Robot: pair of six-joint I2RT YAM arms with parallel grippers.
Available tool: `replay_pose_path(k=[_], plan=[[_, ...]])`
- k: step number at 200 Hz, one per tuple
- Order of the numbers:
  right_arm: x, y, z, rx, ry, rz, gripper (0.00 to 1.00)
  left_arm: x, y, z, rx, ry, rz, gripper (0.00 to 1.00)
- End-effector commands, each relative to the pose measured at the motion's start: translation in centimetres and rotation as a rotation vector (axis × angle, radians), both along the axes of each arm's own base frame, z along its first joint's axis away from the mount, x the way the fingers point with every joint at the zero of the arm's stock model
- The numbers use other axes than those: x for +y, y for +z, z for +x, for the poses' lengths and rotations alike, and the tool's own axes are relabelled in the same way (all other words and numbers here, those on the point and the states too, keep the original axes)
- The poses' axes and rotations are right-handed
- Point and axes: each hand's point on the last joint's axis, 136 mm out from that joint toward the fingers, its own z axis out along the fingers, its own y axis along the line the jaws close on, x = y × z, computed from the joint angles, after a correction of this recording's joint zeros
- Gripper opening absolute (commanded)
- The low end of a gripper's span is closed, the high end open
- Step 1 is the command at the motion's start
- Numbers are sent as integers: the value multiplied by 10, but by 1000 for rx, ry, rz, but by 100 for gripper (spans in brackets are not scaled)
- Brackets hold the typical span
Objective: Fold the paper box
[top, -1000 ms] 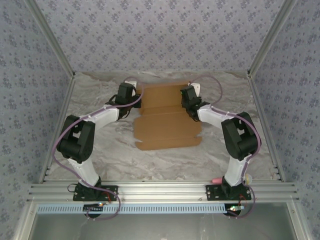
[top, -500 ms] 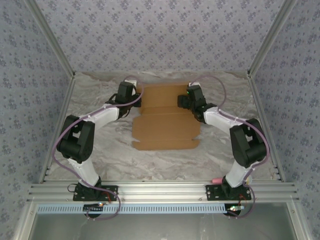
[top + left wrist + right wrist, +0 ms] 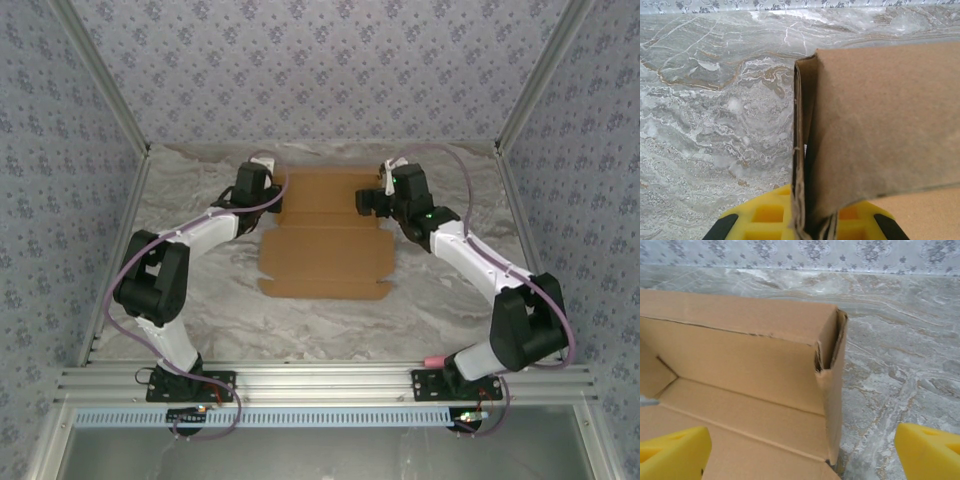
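The paper box (image 3: 325, 250) lies mid-desk, toward the far wall and between the two arms, on the grey marbled desk (image 3: 200, 300). It is plain brown cardboard. Its far part is raised into low walls, and its near part is a flat panel with notched flaps. The left gripper (image 3: 807, 227) is at the box's left side, its yellow fingers (image 3: 765, 217) pinching the upright, doubled left wall, whose edge is frayed. The right gripper (image 3: 800, 452) is at the far right corner, its yellow fingers (image 3: 672, 450) spread wide on either side of the right wall without touching it. That corner shows a tucked-in flap with a small gap.
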Motion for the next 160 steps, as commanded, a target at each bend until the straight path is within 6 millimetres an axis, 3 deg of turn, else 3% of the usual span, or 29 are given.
replay_pose_path(k=[1,4,6,10,32,81,160], plan=[[-3,37,3,-7,51,104,95,-6,12,5,-82,-4,8,0],[-4,35,4,6,52,116,95,-6,11,5,-87,-4,12,0],[-3,46,8,-13,54,130,95,-7,11,4,-89,-4,15,0],[-3,50,11,-12,53,147,95,-7,11,4,-96,-3,19,0],[-10,50,28,41,29,199,93,-9,10,2,-123,-3,37,0],[-17,12,56,175,8,257,85,-16,7,-1,-168,-9,71,0],[-26,-50,45,296,-14,238,75,-17,-6,-6,-167,0,77,3]])
